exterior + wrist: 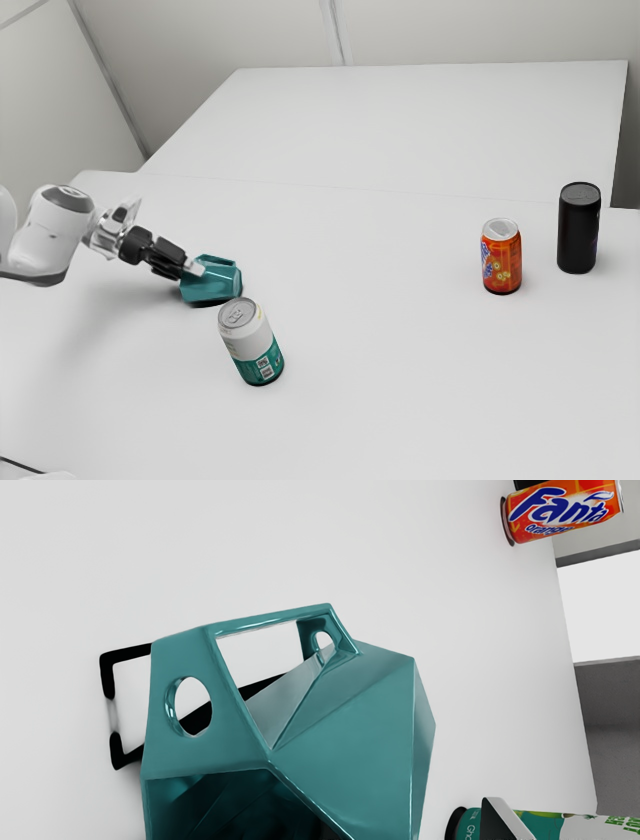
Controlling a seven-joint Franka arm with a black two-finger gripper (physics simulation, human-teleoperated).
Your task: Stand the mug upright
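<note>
The teal faceted mug (222, 284) lies on its side on the table, at the exterior view's left. My gripper (196, 268) is at the mug, its fingertips by the near end and partly overlapping it. In the wrist view the mug (350, 730) shows its angular handle with round holes, and its dark mouth faces the hand. The gripper (417, 827) is open there: one fingertip stands apart from the mug's outer wall, and a dark bit at the mouth may be the other finger, mostly hidden.
A white and green can (252, 342) stands close beside the mug, and one finger overlaps it in the wrist view. An orange Fanta can (501, 257) and a black cylinder (579, 228) stand farther off, at the exterior view's right.
</note>
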